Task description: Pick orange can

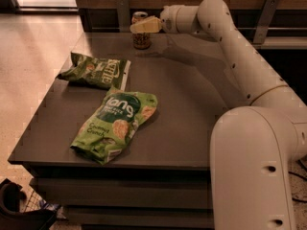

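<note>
The small upright orange-brown drink can with a silver top (141, 41) stands at the far edge of the dark grey worktop (192, 104), close to the wooden back wall. The pale gripper (143, 26) on the white robot arm (225, 37) sits level with the can's upper half and overlaps it in the camera view. Whether the gripper is spread around the can or merely in front of it cannot be told.

The can is probably light, with a stiff but thin wall that dents under a hard squeeze and a smooth, somewhat slippery skin. Being narrow and upright, it would tip easily from a sideways nudge. The best hold is likely across the middle of the body, below the rim.

The gripper hides the can's upper band, and its label is too dim to read. Two green snack bags lie well apart from it: a dark crumpled one (96, 71) and a brighter one (117, 123) nearer the front.
</note>
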`<action>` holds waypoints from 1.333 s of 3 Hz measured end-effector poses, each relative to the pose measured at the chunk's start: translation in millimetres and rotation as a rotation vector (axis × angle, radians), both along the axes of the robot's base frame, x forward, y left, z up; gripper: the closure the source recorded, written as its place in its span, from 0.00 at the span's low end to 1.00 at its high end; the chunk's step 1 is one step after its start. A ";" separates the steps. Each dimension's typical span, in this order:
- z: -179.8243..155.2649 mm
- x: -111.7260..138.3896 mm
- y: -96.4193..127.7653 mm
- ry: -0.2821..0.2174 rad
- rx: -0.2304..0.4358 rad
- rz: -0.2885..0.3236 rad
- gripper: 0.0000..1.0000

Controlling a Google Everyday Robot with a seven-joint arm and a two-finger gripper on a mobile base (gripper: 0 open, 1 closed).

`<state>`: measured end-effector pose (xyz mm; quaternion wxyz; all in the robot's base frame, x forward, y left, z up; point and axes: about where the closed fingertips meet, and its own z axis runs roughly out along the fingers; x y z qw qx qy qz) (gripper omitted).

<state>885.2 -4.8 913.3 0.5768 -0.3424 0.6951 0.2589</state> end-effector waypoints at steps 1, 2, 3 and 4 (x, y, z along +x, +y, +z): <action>-16.6 9.2 24.5 0.028 0.082 0.004 0.00; -26.9 8.3 33.4 0.047 0.106 0.000 0.00; -28.7 8.0 37.2 0.050 0.107 0.003 0.15; -30.0 7.9 40.7 0.052 0.107 0.007 0.38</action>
